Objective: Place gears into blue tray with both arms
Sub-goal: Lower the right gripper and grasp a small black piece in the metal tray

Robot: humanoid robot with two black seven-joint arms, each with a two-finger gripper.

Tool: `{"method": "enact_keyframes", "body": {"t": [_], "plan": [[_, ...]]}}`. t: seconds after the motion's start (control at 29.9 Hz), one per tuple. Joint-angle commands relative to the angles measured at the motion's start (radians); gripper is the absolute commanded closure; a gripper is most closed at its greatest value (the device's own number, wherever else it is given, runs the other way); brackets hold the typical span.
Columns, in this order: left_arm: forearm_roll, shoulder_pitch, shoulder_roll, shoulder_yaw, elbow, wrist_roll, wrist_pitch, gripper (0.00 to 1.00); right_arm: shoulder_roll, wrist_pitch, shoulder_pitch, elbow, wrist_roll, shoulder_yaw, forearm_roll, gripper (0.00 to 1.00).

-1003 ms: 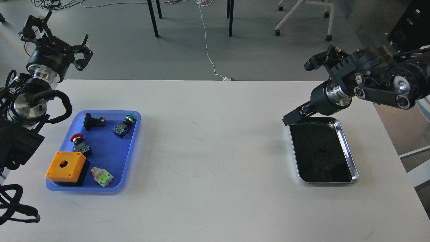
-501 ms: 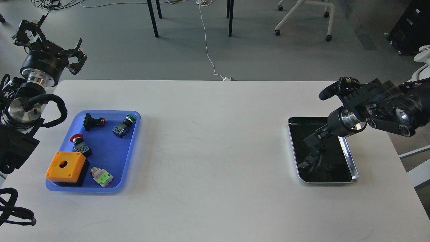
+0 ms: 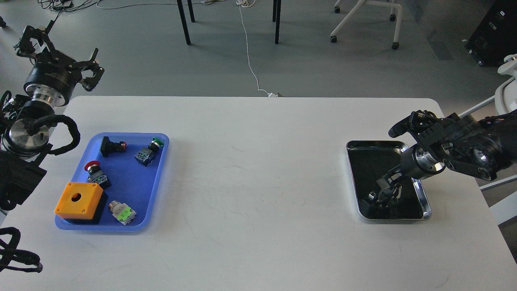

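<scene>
The blue tray (image 3: pixel 130 180) lies at the table's left and holds several push-button switches and an orange box (image 3: pixel 78 199). My left gripper (image 3: pixel 60 54) hangs beyond the table's far-left corner, above and behind the blue tray, fingers spread and empty. My right gripper (image 3: pixel 381 196) is down inside the shiny silver tray (image 3: pixel 351 171) at the right, over its near half. Its dark fingers merge with the tray's black floor, so their state is unclear. I cannot make out any gears against that floor.
Switches with red (image 3: pixel 93 167) and green (image 3: pixel 155 142) caps stand in the blue tray. Bare white tabletop lies between the two trays. Chair legs, table legs and a white cable are on the floor behind the table.
My right gripper has swung down from above the silver tray's far-left corner into the tray and toward its near end. My left gripper drew slightly left and toward the front.
</scene>
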Motion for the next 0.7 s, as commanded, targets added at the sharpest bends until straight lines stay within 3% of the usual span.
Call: {"method": "enact_keyframes", "body": {"t": [0.0, 0.23, 0.67], "plan": [[0.000, 0.000, 0.000, 0.002, 0.000, 0.000, 0.000, 0.02, 0.001, -0.006, -0.006, 0.000, 0.000, 0.001, 0.000, 0.54], [0.000, 0.000, 0.000, 0.002, 0.000, 0.000, 0.000, 0.02, 0.000, -0.006, -0.001, 0.002, 0.000, -0.002, -0.002, 0.77], [0.000, -0.002, 0.010, 0.000, 0.000, 0.002, 0.000, 0.02, -0.011, -0.005, 0.085, 0.043, 0.001, -0.005, -0.015, 0.82]]}}
